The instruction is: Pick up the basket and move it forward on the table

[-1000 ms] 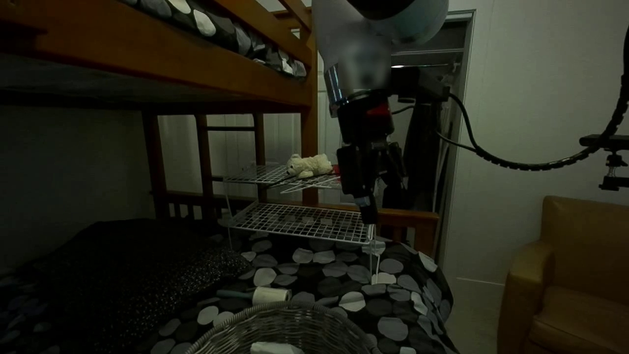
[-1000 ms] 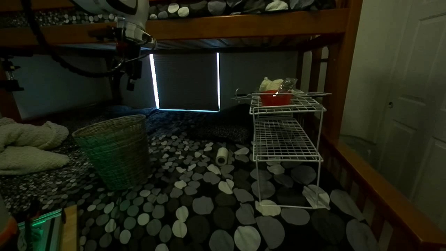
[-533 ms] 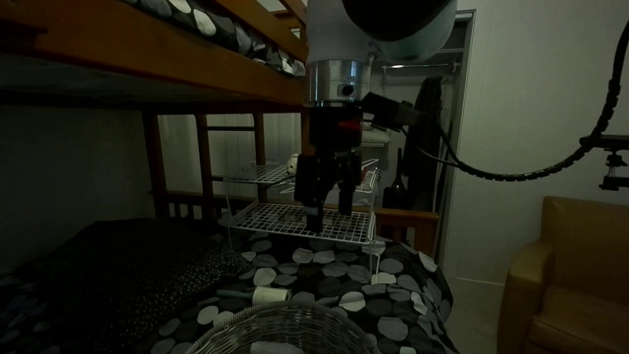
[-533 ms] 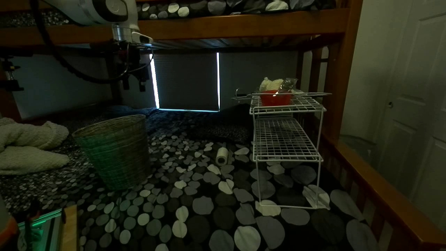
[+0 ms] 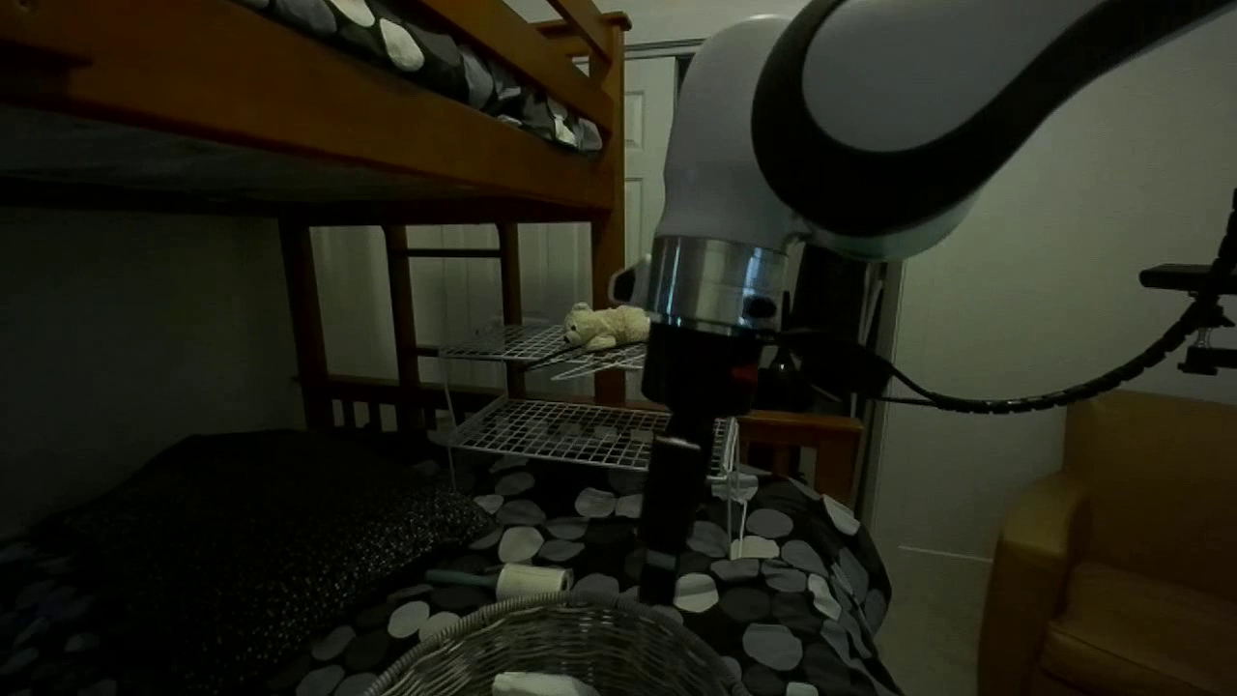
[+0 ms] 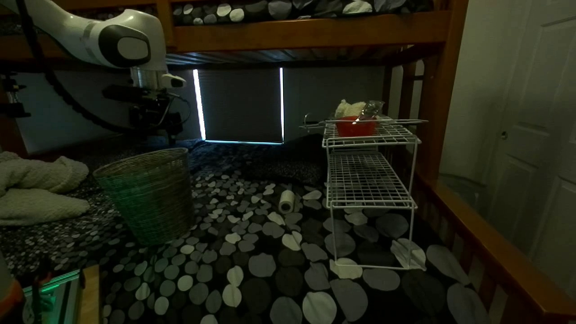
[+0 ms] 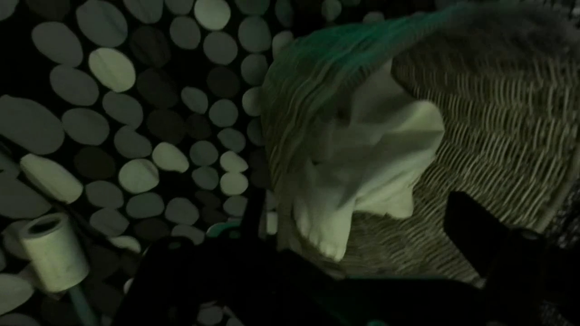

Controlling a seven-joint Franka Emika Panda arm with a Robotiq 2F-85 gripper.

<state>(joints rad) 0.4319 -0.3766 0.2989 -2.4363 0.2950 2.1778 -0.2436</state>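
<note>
Light [image 6: 199, 105] leaks around a dark window shade [image 6: 241, 108] beyond the far edge of the surface [image 6: 252, 243] in an exterior view. A wooden bunk bed [image 6: 310, 36] rises over the dim room; a white paneled door [image 6: 533, 144] stands past the right edge.

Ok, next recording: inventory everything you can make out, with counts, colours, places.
Wooden bunk bed: 1, brown, framing scene
Circle-patterned bedding: 2 areas, black-grey-white, both levels
Round woven wicker basket: 1, beige, on lower bedding
Crumpled fabric: 1, white, inside basket
Tiered metal wire rack: 1, white, on bedding
Plush bear: 1, cream, rack top
Round bowl: 1, red, rack top
Handled cylindrical roller: 1, white-teal, on bedding
Fleecy heap: 1, cream, beside basket
Glittery pillow: 1, black, on bedding
Padded armchair: 1, tan, beyond bed
Panelled door: 1+, white, beyond bed
Window blind: 1, dark, beyond bedding
Robot arm: 1, white, above basket
Two-finger gripper: 1, black, open by basket rim
</note>
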